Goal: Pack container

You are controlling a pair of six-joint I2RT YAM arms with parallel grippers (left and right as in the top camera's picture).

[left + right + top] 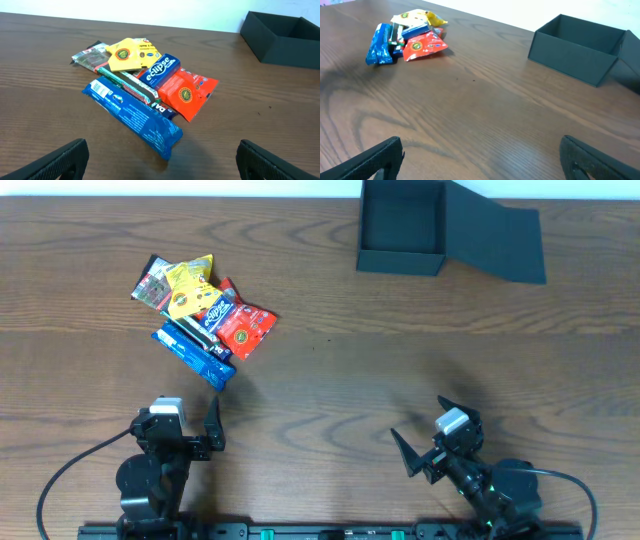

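Observation:
The container [401,228] is a dark teal-grey square box at the far right of the table, open, with its flap lid [500,242] lying to its right; it also shows in the right wrist view [575,47] and the left wrist view [282,37]. A pile of snack packets [200,315] lies at the left: a long blue packet [132,117], a red packet [185,92], a yellow packet [131,54] and an "eclipse" pack [159,68]. My left gripper [162,160] is open and empty, near the front edge just short of the pile. My right gripper [480,160] is open and empty at the front right.
Bare wooden table [400,360] lies between the snack pile and the container. A white wall edge runs along the far side of the table. Cables trail from both arm bases at the front edge.

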